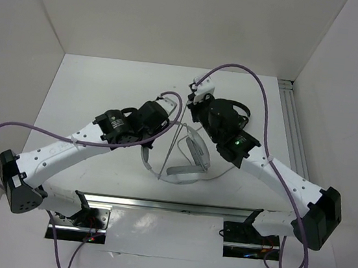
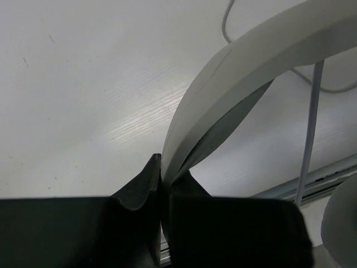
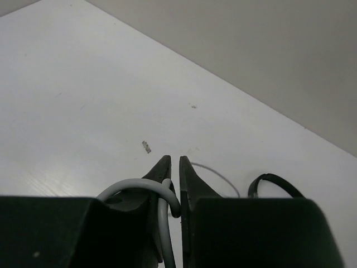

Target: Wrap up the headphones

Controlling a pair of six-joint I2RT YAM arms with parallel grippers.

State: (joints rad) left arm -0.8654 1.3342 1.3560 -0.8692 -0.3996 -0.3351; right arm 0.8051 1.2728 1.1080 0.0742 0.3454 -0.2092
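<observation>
the white headphones (image 1: 193,152) at the middle of the table (image 1: 99,91), between both arms, the left gripper (image 2: 162,170) pinching the wide headband (image 2: 251,56), the right gripper (image 3: 174,167) pressed together on the thin grey cable (image 3: 134,184).

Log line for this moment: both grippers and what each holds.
left gripper: shut on headband of headphones | right gripper: shut on grey cable | wrap: incomplete, cable partly loose
</observation>
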